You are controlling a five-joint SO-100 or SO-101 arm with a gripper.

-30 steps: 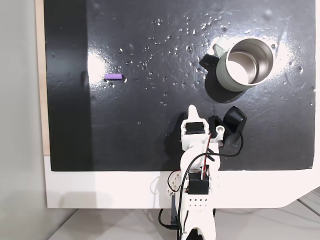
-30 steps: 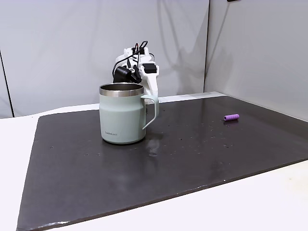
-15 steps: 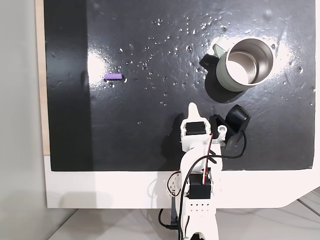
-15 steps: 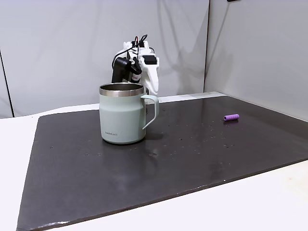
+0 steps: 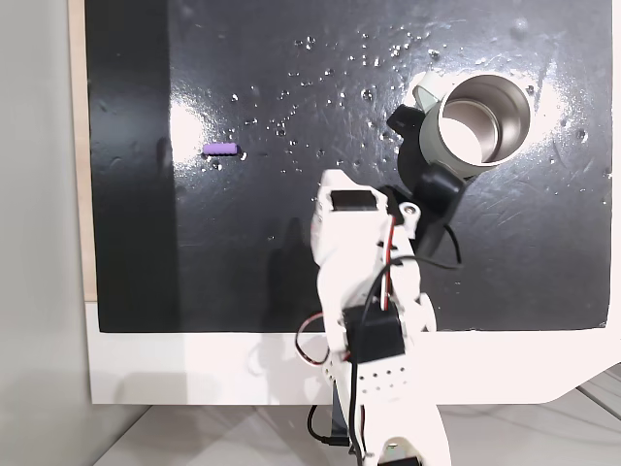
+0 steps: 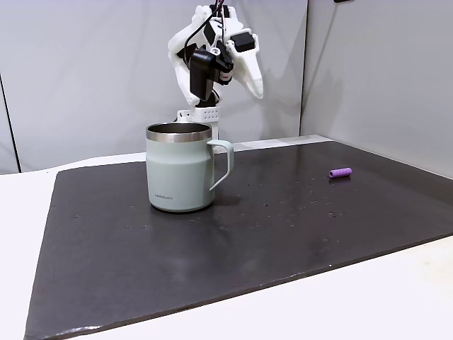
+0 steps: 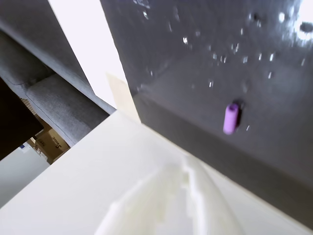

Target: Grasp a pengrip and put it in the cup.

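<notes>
1. The cup (image 5: 473, 126) stands upright on the black mat (image 5: 291, 272), its handle turned to the upper left in a fixed view.
2. The pengrip (image 5: 220, 149) lies flat on the mat, well apart from the cup, to the cup's left in that view; it also shows in another fixed view (image 6: 340, 173) and the wrist view (image 7: 230, 118).
3. The gripper (image 6: 249, 76) hangs high, behind and above the cup; it is shut.

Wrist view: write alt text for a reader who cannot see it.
A small purple pengrip lies alone on a shiny black mat flecked with bright specks. A blurred white part of the gripper rises from the bottom edge, well short of the pengrip. Left of the mat lie a white tabletop and grey surroundings.
</notes>
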